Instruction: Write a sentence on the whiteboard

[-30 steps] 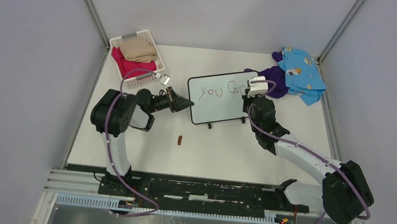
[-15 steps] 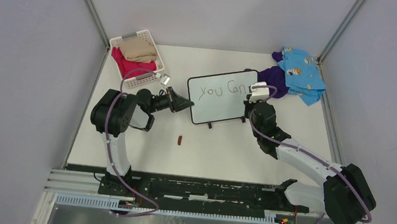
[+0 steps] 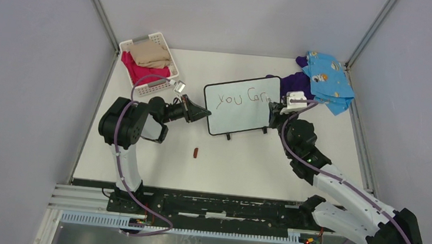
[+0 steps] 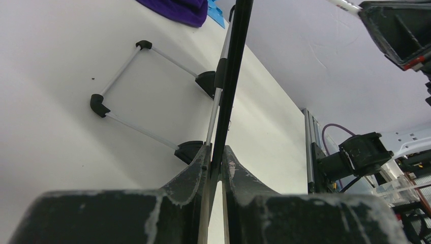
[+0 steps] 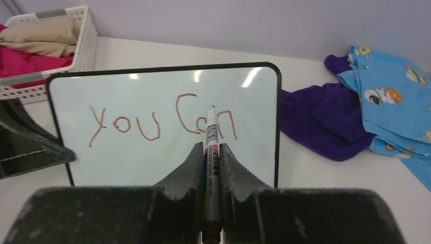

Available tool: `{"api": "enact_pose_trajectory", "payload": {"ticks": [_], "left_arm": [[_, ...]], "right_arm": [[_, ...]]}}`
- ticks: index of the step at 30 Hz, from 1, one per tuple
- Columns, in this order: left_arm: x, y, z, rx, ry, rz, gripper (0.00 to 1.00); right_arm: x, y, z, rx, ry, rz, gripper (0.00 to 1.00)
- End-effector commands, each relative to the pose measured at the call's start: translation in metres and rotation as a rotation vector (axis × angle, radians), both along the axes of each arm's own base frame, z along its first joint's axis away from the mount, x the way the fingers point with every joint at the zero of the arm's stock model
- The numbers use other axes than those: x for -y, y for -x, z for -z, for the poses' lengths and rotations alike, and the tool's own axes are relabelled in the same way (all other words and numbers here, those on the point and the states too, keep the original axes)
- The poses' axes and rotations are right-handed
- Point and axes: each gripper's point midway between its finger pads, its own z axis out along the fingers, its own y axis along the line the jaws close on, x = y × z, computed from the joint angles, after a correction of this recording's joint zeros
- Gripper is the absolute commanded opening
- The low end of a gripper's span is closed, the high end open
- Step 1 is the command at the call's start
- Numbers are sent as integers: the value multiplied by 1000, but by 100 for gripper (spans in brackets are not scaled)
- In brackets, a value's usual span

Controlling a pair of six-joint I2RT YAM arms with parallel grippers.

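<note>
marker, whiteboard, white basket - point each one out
marker (image 5: 212, 132), right wrist view, barrel below the tip
whiteboard (image 5: 152, 162), right wrist view, bare lower face
white basket (image 5: 85, 43), right wrist view, slotted side wall

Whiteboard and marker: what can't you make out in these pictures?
- Right wrist: whether the marker tip touches the whiteboard; the straight-on angle hides any gap.
- Left wrist: the writing; the whiteboard shows edge-on in the left hand.
- Top: the small reddish thing on the table; too small to identify.
</note>
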Motion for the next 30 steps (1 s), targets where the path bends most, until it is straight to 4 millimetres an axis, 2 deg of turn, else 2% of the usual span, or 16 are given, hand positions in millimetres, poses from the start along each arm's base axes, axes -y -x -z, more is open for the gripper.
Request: {"api": "enact_pose_trajectory", "payload": {"ticks": [1, 4, 11, 17, 24, 30], "left_arm": [[0, -2, 10, 4, -28, 5, 13], [0, -2, 8, 10, -29, 8, 13], [-1, -2, 15, 3, -58, 10, 13], [-1, -3, 14, 11, -77, 11, 13], [-1, -3, 19, -2, -86, 14, 12], [-2, -3, 26, -27, -84, 11, 12]], "right_arm": [[-24, 19, -24, 65, -37, -96, 0], [-36, 36, -13, 64, -4, -138, 0], [-73, 57, 32, -34, 15, -258, 0], [-99, 65, 42, -52, 48, -323, 0], [-101, 70, 38, -16, 98, -322, 0], [-90, 73, 37, 1, 122, -280, 0]]}}
